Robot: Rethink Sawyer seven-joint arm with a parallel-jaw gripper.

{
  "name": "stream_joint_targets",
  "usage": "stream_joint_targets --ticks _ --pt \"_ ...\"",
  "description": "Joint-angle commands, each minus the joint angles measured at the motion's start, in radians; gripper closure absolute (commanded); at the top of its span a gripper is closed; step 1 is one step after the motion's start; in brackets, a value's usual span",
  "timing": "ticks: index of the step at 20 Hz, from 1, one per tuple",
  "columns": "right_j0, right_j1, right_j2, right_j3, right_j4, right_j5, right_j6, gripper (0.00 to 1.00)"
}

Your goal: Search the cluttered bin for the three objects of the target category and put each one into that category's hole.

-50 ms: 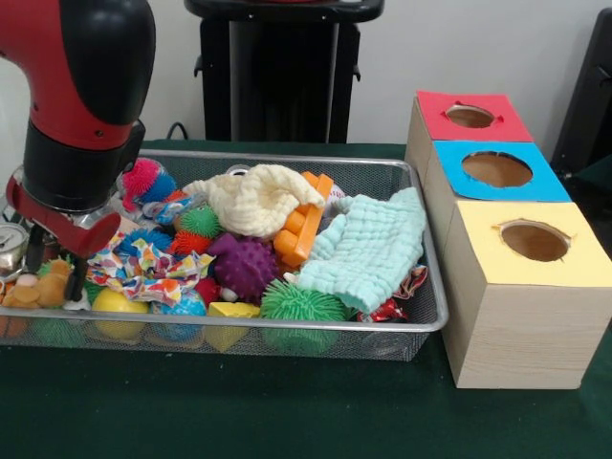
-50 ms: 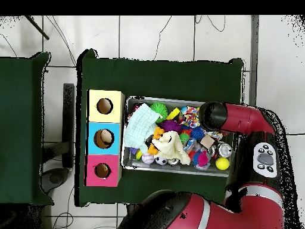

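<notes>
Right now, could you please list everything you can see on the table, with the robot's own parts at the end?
Wire bin: one, silver mesh, on the green tablecloth.
Sorting box: one, wooden, beside the bin, with red, blue and yellow tops, one hole each.
Mint cloth: one, at the bin's box end.
Cream cloth: one, mid-bin.
Patterned cloth: one, multicoloured, under the arm.
Spiky balls: purple and green, near the front wall.
Orange block: one, between the cloths.
Yellow balls: two, one by the front wall, one in the back corner away from the box.
Arm: red and black, over the bin's end away from the box.
Gripper: down among the toys, state unclear.
</notes>
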Motion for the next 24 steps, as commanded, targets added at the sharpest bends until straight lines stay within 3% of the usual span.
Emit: stream_joint_targets --ticks 1,5,10,22,23,24 --pt "-0.017 0.05 0.041 0.059 0.032 -0.052 0.14 0.0" --pt "-0.032 0.049 0.065 0.096 0.04 -0.134 0.154 0.0" --pt "-0.056 0.079 0.099 0.072 0.05 -0.15 0.101 0.0" --pt "-0.055 0.08 0.086 0.064 0.036 -0.18 0.068 0.0" --pt "-0.052 0.081 0.082 0.062 0.033 -0.172 0.065 1.0" --pt "-0.046 0.084 0.075 0.056 0.034 -0.155 0.068 1.0"
